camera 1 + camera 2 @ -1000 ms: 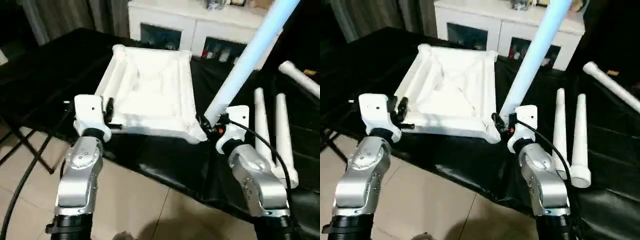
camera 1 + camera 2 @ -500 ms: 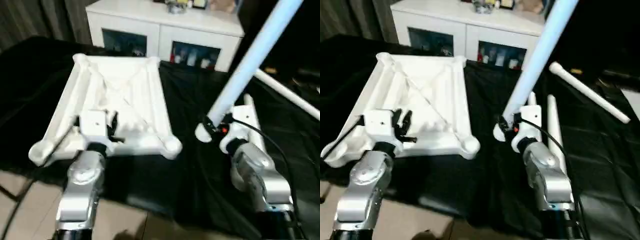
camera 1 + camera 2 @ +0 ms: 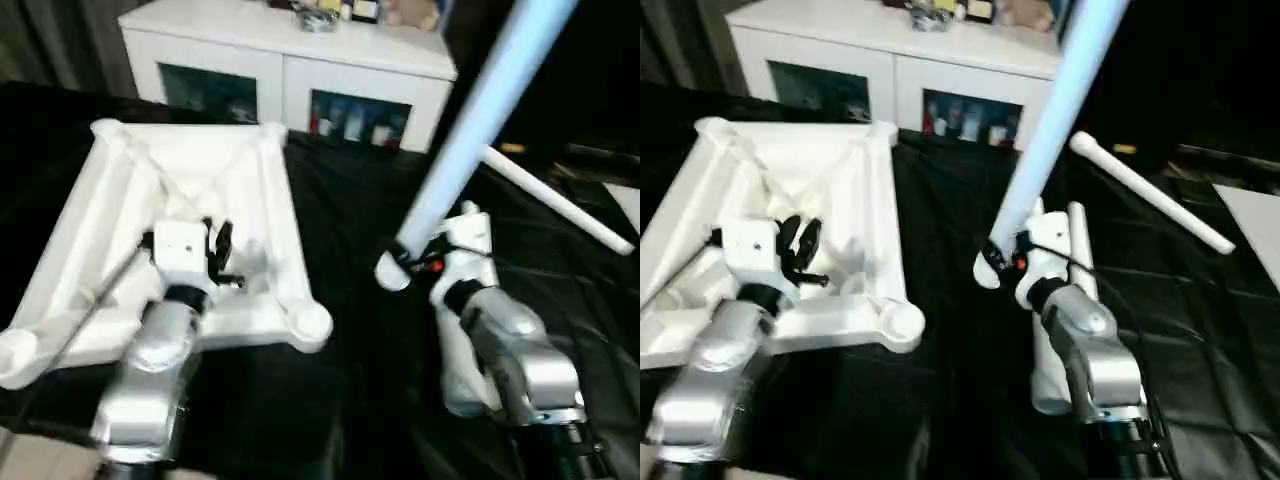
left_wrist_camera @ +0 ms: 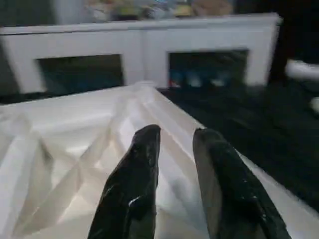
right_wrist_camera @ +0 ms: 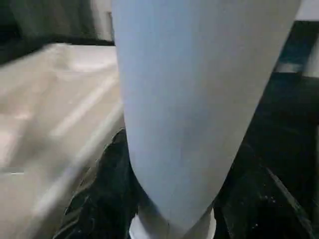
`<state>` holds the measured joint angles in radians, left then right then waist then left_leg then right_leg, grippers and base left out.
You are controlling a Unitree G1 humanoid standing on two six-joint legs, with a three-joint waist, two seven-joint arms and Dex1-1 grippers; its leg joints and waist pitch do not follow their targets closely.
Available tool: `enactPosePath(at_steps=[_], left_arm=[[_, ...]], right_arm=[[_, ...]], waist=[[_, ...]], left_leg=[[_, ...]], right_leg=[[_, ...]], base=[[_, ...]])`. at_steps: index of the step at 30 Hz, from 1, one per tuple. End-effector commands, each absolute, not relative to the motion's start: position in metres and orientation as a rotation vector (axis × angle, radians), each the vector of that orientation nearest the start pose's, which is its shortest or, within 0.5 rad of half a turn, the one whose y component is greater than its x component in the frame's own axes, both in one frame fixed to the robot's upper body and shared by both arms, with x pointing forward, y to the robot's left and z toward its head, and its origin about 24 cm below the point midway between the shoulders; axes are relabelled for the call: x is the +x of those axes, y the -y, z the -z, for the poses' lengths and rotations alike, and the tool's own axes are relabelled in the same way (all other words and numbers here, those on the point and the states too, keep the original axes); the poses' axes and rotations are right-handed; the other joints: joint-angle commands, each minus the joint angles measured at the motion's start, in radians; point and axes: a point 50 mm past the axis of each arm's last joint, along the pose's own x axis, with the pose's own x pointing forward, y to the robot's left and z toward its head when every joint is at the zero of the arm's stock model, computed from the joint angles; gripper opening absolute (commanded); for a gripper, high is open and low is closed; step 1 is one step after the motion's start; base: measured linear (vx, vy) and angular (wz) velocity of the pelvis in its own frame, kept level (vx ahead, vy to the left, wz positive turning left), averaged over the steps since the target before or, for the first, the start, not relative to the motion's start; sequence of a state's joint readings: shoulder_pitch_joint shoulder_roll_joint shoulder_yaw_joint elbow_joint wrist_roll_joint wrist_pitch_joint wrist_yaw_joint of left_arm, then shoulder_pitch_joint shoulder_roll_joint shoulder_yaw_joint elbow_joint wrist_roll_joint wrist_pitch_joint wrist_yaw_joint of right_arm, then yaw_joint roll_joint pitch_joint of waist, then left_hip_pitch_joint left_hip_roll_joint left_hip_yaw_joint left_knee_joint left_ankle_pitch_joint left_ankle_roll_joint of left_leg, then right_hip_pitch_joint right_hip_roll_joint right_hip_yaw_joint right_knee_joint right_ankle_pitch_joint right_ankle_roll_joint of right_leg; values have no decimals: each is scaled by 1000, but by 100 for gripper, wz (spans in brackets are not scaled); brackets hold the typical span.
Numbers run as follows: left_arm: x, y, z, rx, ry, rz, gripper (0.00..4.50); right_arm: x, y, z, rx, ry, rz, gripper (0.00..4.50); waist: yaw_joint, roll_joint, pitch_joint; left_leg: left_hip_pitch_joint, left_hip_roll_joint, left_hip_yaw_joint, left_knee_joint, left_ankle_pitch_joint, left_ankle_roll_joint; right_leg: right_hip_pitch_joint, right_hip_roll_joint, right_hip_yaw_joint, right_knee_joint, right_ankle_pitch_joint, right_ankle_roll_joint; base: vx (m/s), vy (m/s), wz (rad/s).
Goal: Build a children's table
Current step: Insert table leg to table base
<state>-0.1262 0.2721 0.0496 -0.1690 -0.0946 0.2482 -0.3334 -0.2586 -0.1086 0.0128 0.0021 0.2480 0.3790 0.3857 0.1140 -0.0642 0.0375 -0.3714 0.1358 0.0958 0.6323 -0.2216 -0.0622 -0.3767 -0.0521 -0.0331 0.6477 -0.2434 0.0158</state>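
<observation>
A black cloth [image 3: 360, 330] covers the work surface; a white cabinet [image 3: 290, 75] stands behind it. Since a second ago the robot has shifted right, so the near corner of the tabletop [image 3: 170, 240], ribs up, stands clear of the leg [image 3: 470, 140]. The right gripper [image 3: 1002, 262] pinches that leg near its thick end, its long axis slanting up and away. The left gripper [image 4: 174, 149] hovers over the ribs, fingers slightly spread.

Held leg [image 3: 470, 130] top cut off
</observation>
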Motion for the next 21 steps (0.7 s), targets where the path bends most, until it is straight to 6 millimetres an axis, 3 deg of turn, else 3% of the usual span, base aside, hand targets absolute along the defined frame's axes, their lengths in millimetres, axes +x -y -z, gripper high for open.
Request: enactPosePath(at_steps=[1, 2, 3, 4, 5, 6, 7, 8, 10, 12, 14, 16, 21], left_arm=[[265, -167, -90, 198, -36, 528, 133], [262, -167, -87, 217, -70, 614, 133], [259, -166, -85, 229, -113, 705, 133], [257, -167, -84, 230, -136, 745, 133], [257, -167, -83, 229, -157, 776, 152], [256, -168, -82, 226, -185, 816, 152], [256, -170, -81, 206, -219, 868, 163], [257, -171, -82, 202, -232, 899, 171], [257, -171, -83, 208, -253, 936, 190], [257, -172, -84, 209, -269, 959, 200], [255, -173, -83, 207, -336, 1047, 212], [254, -176, -81, 229, -378, 1074, 234], [259, -189, -77, 301, -472, 1078, 261]], right_arm=[[294, 127, -89, 152, -67, -529, 183], [294, 127, -90, 162, -67, -542, 183], [293, 126, -91, 173, -69, -572, 183], [292, 125, -92, 170, -70, -590, 183], [291, 125, -92, 165, -72, -604, 183], [290, 124, -93, 160, -76, -625, 183], [289, 125, -93, 145, -79, -649, 183], [289, 126, -94, 145, -81, -659, 183], [289, 127, -95, 143, -81, -667, 183], [289, 129, -96, 136, -79, -671, 183], [289, 132, -99, 131, -74, -693, 183], [289, 133, -100, 112, -76, -711, 183], [286, 135, -98, 93, -95, -749, 183]], waist=[[-1, 27, -79], [2, 30, -77], [2, 30, -63], [2, 34, -53], [1, 39, -50], [-3, 35, -43], [-6, 36, -37], [-5, 37, -34], [-7, 43, -15], [-6, 35, -16], [-1, 39, -23], [1, 39, -25], [0, 37, -34]], left_leg=[[33, 47, -10, -37, 570, 75], [35, 45, -3, -37, 550, 57], [23, 48, 3, -55, 402, 29], [19, 59, 5, -75, 190, -7], [20, 62, 6, -84, 92, -25], [20, 72, 8, -97, -64, -41], [20, 77, 13, -108, -169, -49], [23, 78, 17, -111, -216, -51], [33, 83, 21, -122, -398, -72], [34, 83, 19, -127, -394, -69], [36, 83, 24, -125, -328, -59], [29, 84, 32, -125, -252, -43], [25, 84, 40, -121, -175, -32]], right_leg=[[37, -33, 31, -12, 547, -166], [29, -33, 30, -16, 528, -171], [34, -44, 30, -32, 420, -176], [38, -59, 31, -44, 278, -192], [38, -65, 33, -48, 218, -200], [41, -74, 35, -56, 127, -211], [41, -80, 36, -63, 27, -213], [37, -82, 37, -69, -33, -211], [25, -95, 46, -101, -337, -177], [29, -104, 51, -115, -448, -140], [24, -103, 54, -112, -410, -133], [27, -95, 52, -104, -301, -150], [33, -89, 45, -92, -185, -176]], base=[[0, 0, 0], [0, 0, 0], [0, 0, 0], [0, 0, 0], [-62, -2, 4], [-62, -2, 4], [-76, -11, 3], [-79, -20, 0], [-76, -19, -1], [-58, -19, -4], [0, 0, 0], [0, 0, 0], [0, 0, 0]])
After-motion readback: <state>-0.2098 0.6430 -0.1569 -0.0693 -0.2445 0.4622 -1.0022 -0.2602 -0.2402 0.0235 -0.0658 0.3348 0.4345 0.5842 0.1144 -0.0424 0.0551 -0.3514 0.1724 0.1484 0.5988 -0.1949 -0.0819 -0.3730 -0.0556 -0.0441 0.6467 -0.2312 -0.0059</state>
